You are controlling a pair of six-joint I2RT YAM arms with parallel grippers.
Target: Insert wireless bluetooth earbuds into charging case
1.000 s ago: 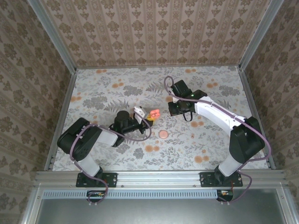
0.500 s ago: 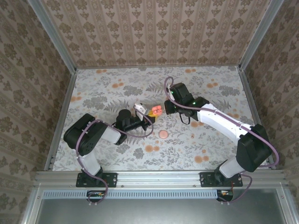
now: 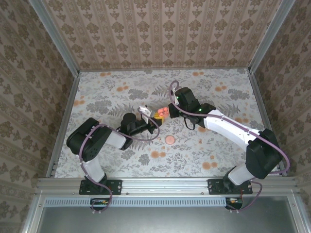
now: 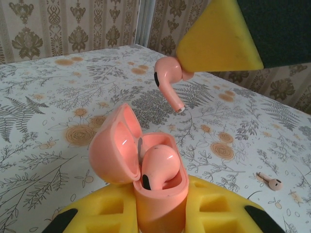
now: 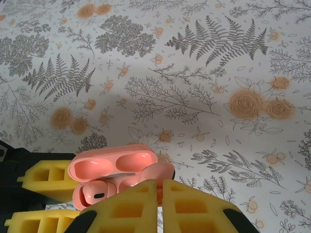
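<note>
Left gripper (image 4: pixel 160 216): closed on the charging case (image 4: pixel 163 201), clamping its lower half between yellow foam pads (image 4: pixel 214 213). The case stands upright above the flowered table (image 3: pixel 107 97), near the middle. Its lid is hinged open and tipped back to one side.

Seated earbud (image 4: pixel 158 167): coral-pink, resting in one well of the case, rounded head uppermost and dark mesh facing outward.

Right gripper (image 5: pixel 160 204): pads drawn together on the held earbud (image 4: pixel 167 80), gripped by its head. In the left wrist view this earbud hangs above the open case and apart from it, stem pointing down and slightly tilted. From the right wrist view it sits just over the case's open mouth. Contact cannot be judged there.

Other items: a flat pink disc (image 3: pixel 169 139) lies on the table near the two grippers, towards the arm bases. A small pale earbud-shaped piece (image 4: pixel 272 182) lies flat on the table, well apart from the case.
</note>
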